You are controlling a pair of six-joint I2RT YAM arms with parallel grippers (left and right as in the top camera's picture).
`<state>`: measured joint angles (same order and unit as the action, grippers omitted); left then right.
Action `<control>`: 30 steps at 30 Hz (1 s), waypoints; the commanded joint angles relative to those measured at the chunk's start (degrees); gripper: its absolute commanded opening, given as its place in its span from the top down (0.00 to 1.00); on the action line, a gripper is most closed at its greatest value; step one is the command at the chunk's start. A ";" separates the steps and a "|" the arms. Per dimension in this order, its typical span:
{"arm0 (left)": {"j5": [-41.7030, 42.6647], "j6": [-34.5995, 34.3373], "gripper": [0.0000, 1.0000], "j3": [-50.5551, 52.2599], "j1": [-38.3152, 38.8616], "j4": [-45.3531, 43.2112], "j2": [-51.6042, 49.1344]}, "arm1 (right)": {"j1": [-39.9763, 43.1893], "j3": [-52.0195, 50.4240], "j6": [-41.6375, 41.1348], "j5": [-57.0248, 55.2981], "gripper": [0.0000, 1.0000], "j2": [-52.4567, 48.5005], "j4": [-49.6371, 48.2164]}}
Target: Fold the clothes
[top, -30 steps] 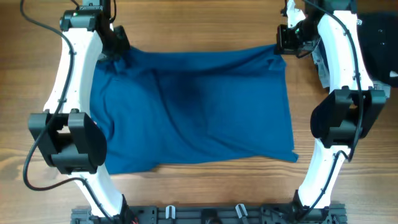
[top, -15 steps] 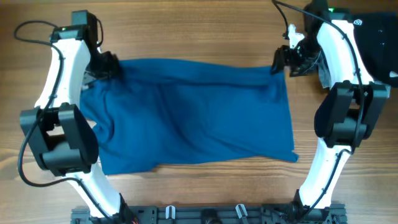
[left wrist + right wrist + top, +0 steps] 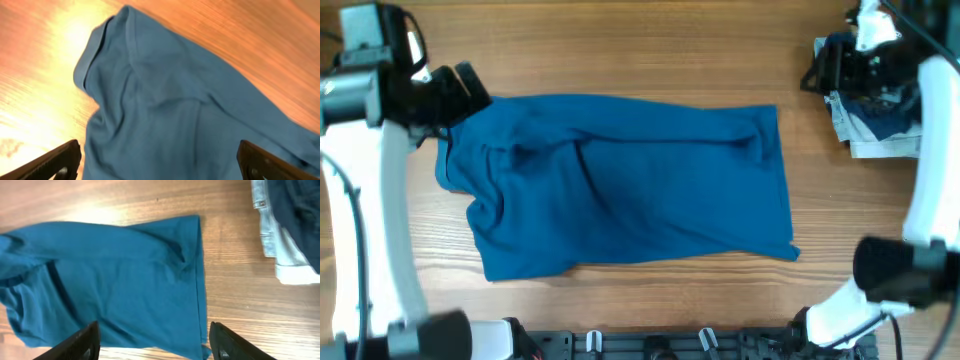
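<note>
The clothes (image 3: 630,185) are one mid-blue garment lying spread and wrinkled on the wooden table, with a fold along the top edge. My left gripper (image 3: 472,88) hovers off the garment's top left corner, open and empty. The left wrist view looks down on the blue fabric (image 3: 190,115) between the wide-apart fingers (image 3: 55,161). My right gripper (image 3: 814,76) is raised beyond the top right corner, open with nothing in it. From the right wrist, the garment (image 3: 115,275) lies flat below, its right edge between the fingers (image 3: 82,342).
A pile of pale denim and a dark navy garment (image 3: 876,118) sits at the right edge of the table, also in the right wrist view as folded cloth (image 3: 287,225). A dark rack (image 3: 650,345) runs along the front edge.
Both grippers have opened, let go of the garment's top corners and pulled up and outward. The top edge has dropped onto the table.
</note>
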<state>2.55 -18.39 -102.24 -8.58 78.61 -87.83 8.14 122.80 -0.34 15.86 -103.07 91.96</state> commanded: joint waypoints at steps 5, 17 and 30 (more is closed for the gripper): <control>0.26 -7.93 0.00 -0.15 7.76 10.97 7.89 | -0.31 -18.25 -9.53 -5.01 0.22 18.27 0.17; -1.95 -48.00 0.00 57.31 35.89 -11.06 21.09 | -0.31 -66.75 -28.59 -6.73 0.01 34.67 -17.42; -11.61 -63.30 0.38 72.15 36.15 -27.28 20.81 | -0.31 -86.29 -34.05 -3.96 0.33 34.60 -37.53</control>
<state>-4.01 -80.12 -31.59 27.33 52.71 -67.07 8.03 37.47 -33.85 11.18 -68.73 55.48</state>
